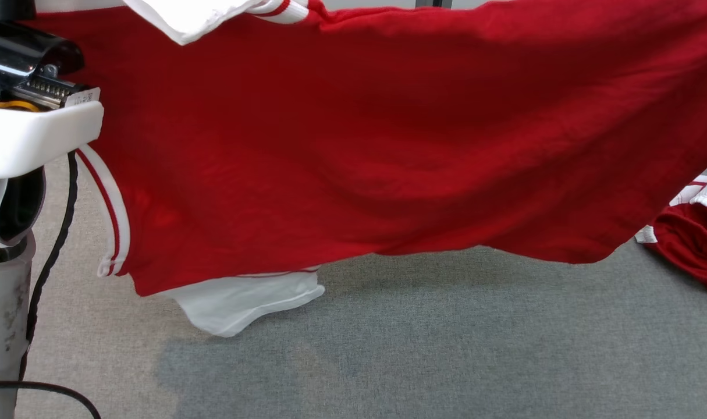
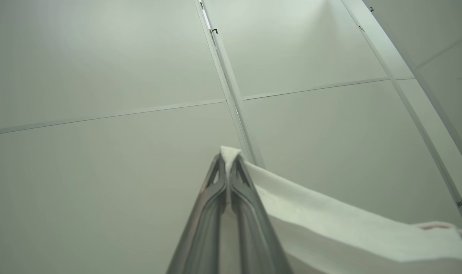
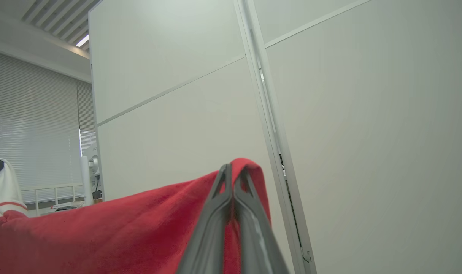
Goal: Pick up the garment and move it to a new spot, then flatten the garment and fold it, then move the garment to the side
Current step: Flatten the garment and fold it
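- Hanging spread in the air above the grey surface (image 1: 446,337), the red garment (image 1: 388,145) looks fairly taut and smooth across its body. If one side comes down ahead of the other, it will likely land bunched rather than flat.
- A second red garment (image 1: 690,244) lies heaped at the right edge of the head view, near the held one's right end. A sideways carry could drag over that heap or snag it.
- A white sleeve (image 1: 242,302) dangles below the lower hem on the left. It could tuck under the body on landing and spoil the flattening.
- The left gripper (image 2: 227,160) is clamped on a white edge of the garment, with only a small tip of cloth past the fingertips. In my judgement a hard outward pull could slip it free.
- The right gripper (image 3: 235,169) is clenched on a red fold, which peeks just over its tips, so that bite looks somewhat fuller.
- The cloth sits between both pairs of jaws and stretches from one gripper to the other, with the body draping below them.
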### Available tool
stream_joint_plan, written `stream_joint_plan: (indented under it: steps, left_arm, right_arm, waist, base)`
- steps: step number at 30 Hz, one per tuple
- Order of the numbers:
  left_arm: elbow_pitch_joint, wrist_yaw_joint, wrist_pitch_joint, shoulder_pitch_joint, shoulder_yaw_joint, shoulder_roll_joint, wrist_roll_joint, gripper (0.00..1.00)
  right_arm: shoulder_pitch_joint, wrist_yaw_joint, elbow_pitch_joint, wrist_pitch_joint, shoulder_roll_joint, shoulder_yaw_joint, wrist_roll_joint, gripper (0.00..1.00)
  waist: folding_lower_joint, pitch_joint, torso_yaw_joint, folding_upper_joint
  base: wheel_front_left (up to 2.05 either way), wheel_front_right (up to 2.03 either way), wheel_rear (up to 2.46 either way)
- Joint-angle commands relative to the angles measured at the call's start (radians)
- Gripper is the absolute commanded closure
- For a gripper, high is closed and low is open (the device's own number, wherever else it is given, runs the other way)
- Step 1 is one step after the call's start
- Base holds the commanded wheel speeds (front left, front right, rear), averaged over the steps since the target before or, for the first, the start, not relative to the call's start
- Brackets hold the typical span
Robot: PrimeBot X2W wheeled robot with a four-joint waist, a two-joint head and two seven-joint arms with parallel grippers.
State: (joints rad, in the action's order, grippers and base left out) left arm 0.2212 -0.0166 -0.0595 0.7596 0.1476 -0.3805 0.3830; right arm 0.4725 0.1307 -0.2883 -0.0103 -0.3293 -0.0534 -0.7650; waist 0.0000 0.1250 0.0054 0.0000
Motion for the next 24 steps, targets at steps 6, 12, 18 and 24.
stream_joint_plan:
  steps: [6, 12, 18, 24]
  left_arm:
    - [-0.03, -0.02, 0.015, 0.041, 0.021, 0.012, 0.035, 1.0]
    - [-0.146, -0.053, -0.023, 0.131, 0.046, 0.044, 0.062, 1.0]
    - [-0.363, -0.088, -0.093, 0.33, 0.089, 0.078, 0.059, 1.0]
    - [-0.617, -0.106, -0.154, 0.569, 0.129, 0.105, 0.046, 1.0]
  right_arm:
    - [0.022, 0.0, 0.009, 0.039, 0.025, 0.006, 0.046, 1.0]
    - [0.131, 0.0, 0.115, 0.033, 0.001, 0.059, 0.114, 1.0]
    - [0.352, 0.0, 0.307, -0.017, 0.001, 0.136, 0.12, 1.0]
    - [0.63, 0.0, 0.549, -0.123, 0.039, 0.209, 0.136, 1.0]
  waist:
    - [0.0, 0.02, -0.006, 0.0]
    - [0.0, 0.089, -0.008, 0.0]
    - [0.0, 0.17, -0.008, 0.0]
    - [0.0, 0.234, -0.01, 0.0]
  base:
    - [0.0, 0.0, 0.0]
    - [0.0, 0.0, 0.0]
    - [0.0, 0.0, 0.0]
    - [0.0, 0.0, 0.0]
